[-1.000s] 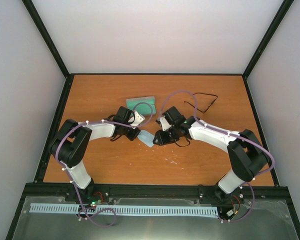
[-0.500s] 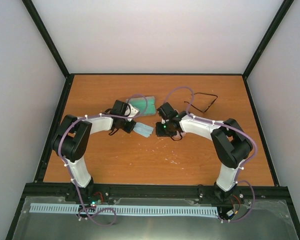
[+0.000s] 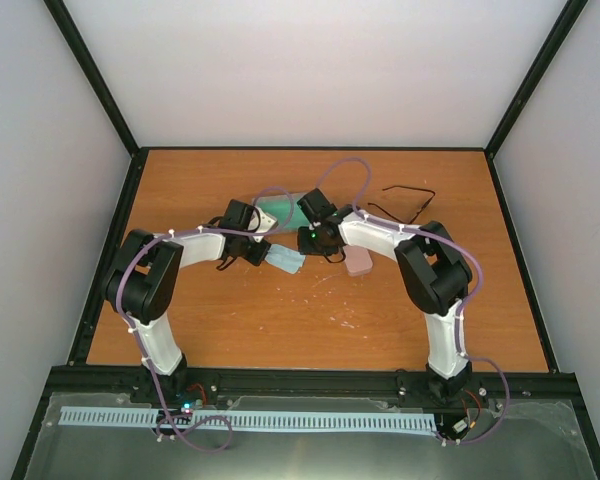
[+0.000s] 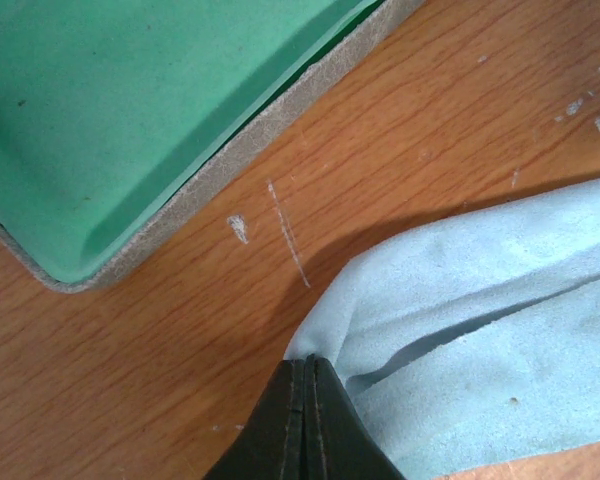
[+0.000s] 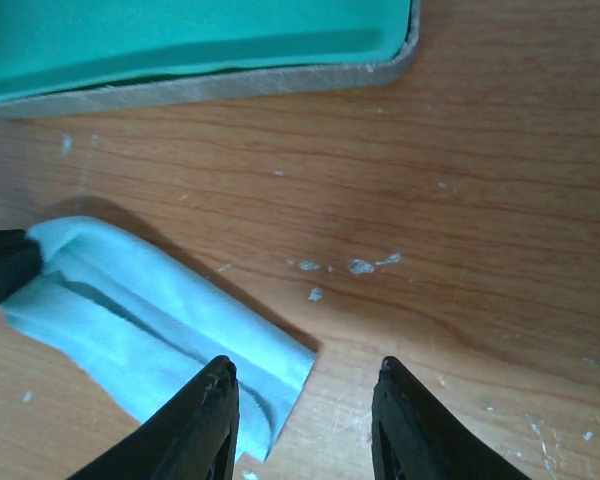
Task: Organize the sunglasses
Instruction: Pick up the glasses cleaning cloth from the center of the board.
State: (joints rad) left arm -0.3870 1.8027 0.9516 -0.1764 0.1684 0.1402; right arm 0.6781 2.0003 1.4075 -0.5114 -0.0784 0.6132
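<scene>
left fingers [image 4: 305, 410]: pinched shut on light-blue cloth [image 4: 480, 330], centre-left of desk [image 3: 230, 320] | green-lined case [image 3: 280, 208]: open, just above the cloth | right fingers [image 5: 215, 420]: partly apart, holding nothing, at the cloth's corner | pink case [image 3: 358, 262]: right of centre | sunglasses [image 3: 408, 205]: upper right, ungripped, well apart from both

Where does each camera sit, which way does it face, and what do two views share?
Top: high behind the robot, looking down at the table; both arms show.
Left wrist: on the left gripper, facing the cloth it pinches; shut fingers show.
Right wrist: on the right gripper, facing the table; open fingers show.
Shared: both wrist views show cloth and green case.
</scene>
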